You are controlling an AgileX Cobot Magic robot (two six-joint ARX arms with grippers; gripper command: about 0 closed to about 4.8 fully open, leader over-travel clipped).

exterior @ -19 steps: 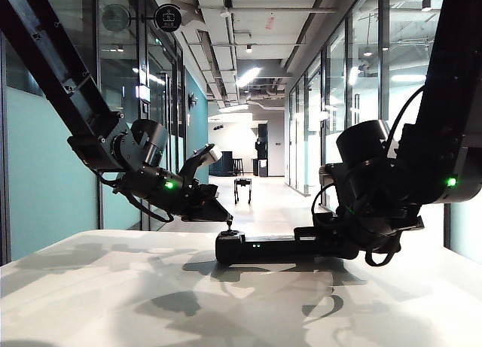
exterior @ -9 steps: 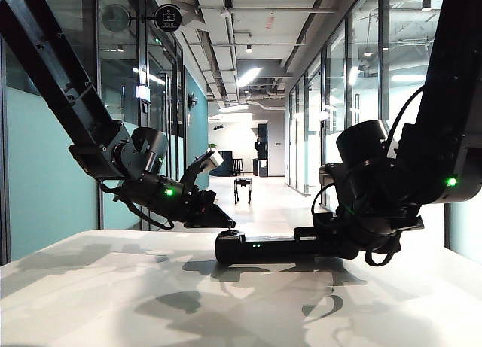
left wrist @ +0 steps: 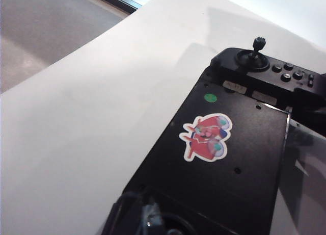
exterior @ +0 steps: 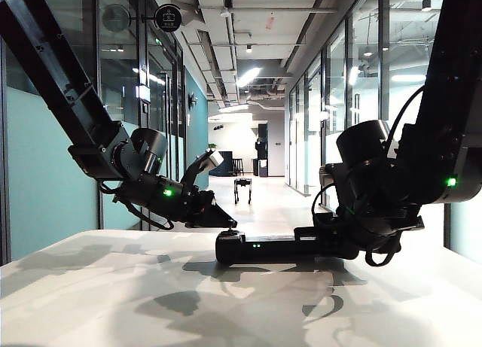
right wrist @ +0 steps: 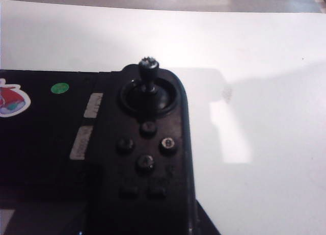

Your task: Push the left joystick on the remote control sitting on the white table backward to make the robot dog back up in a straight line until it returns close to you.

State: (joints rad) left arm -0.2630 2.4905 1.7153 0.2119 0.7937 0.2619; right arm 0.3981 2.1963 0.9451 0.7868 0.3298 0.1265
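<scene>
The black remote control point(exterior: 271, 248) lies on the white table point(exterior: 113, 287). My left gripper point(exterior: 228, 223) reaches down to the remote's left end. Its fingers taper to one point and look shut. The tip sits right where the left joystick stands, so the left joystick is hidden behind it. In the left wrist view the gripper point(left wrist: 147, 222) is a dark blur over the remote control point(left wrist: 229, 158). My right gripper point(exterior: 331, 241) is shut on the remote's right end. The twin stick point(right wrist: 148, 69) stands upright by the buttons. The robot dog point(exterior: 242, 187) stands far down the corridor.
Glass walls line the corridor beyond the table's far edge point(exterior: 151, 232). A red cartoon sticker point(left wrist: 206, 138) and a green dot point(left wrist: 210, 98) mark the remote's flat middle. Bare tabletop point(right wrist: 254, 118) surrounds the remote.
My left gripper has dropped and moved right slightly over the remote's left end. The left joystick, visible under the tip a second ago, is now covered. The right arm and the robot dog have not moved.
</scene>
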